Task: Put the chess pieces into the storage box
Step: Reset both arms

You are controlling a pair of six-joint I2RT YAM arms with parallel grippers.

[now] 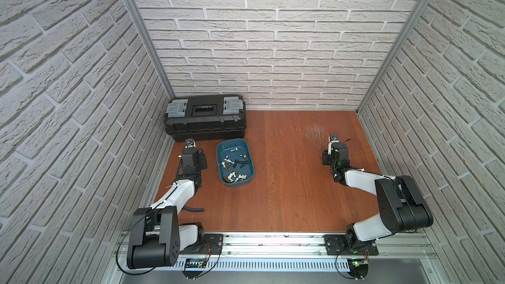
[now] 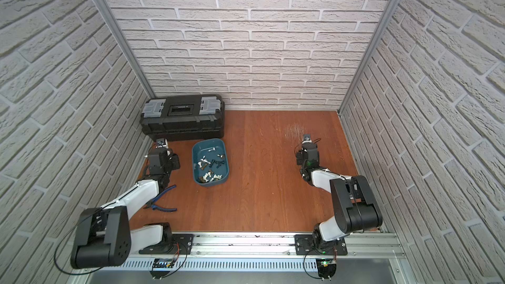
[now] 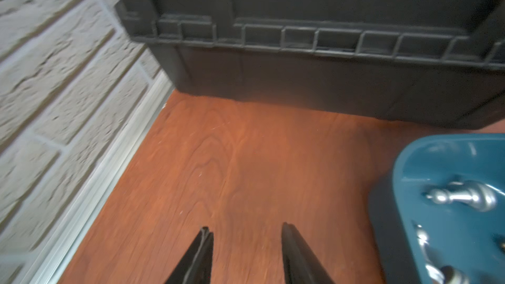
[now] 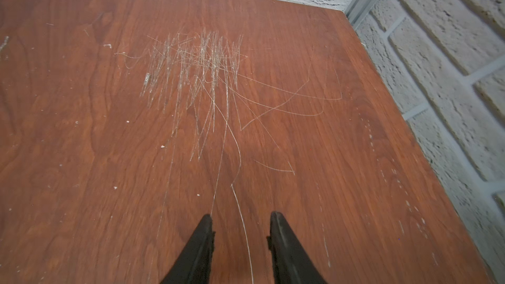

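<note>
The teal storage box (image 1: 217, 159) (image 2: 194, 165) stands left of the table's middle, in front of a black toolbox. Several chess pieces (image 1: 233, 164) (image 2: 210, 163), white, dark and silvery, lie inside it. No piece shows on the bare table. In the left wrist view the storage box (image 3: 407, 165) is at the side with a silvery piece (image 3: 464, 196) lying in it. My left gripper (image 3: 246, 228) is open over bare wood, between the box and the side wall. My right gripper (image 4: 241, 215) is open and empty over scratched wood at the far right.
A black toolbox (image 1: 205, 117) (image 2: 181, 117) (image 3: 328, 50) with grey latches fills the back left corner, close ahead of my left gripper. Blue-handled pliers (image 2: 164, 206) (image 1: 195, 209) lie beside the left arm. Brick walls enclose three sides. A scratched patch (image 4: 196, 72) marks the wood.
</note>
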